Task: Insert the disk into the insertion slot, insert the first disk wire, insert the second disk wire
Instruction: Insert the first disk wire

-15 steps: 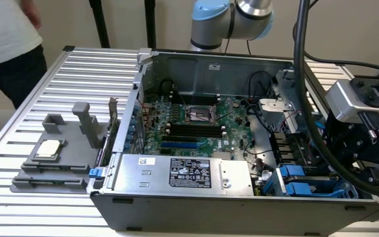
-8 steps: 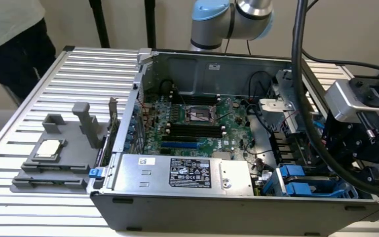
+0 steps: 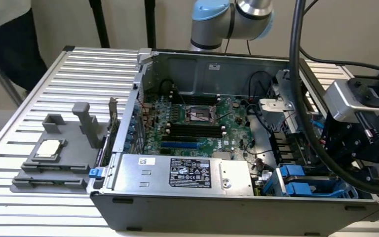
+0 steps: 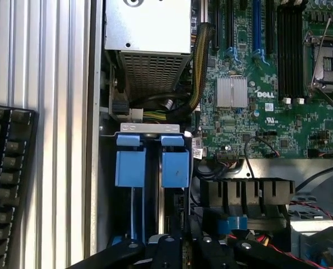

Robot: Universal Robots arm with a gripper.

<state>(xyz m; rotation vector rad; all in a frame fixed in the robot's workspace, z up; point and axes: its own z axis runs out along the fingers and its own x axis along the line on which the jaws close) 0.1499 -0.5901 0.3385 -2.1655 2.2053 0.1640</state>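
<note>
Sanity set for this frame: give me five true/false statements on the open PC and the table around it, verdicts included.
1. The computer case is open, with the motherboard exposed. True.
2. A cooler covers the processor socket. False: the socket is bare.
3. The tabs on the drive cage are red. False: they are blue.
4. A keyboard lies on the slatted table beside the case. True.
5. The grey fixture stands at the exterior view's right of the case. False: it stands at the exterior view's left.
</note>
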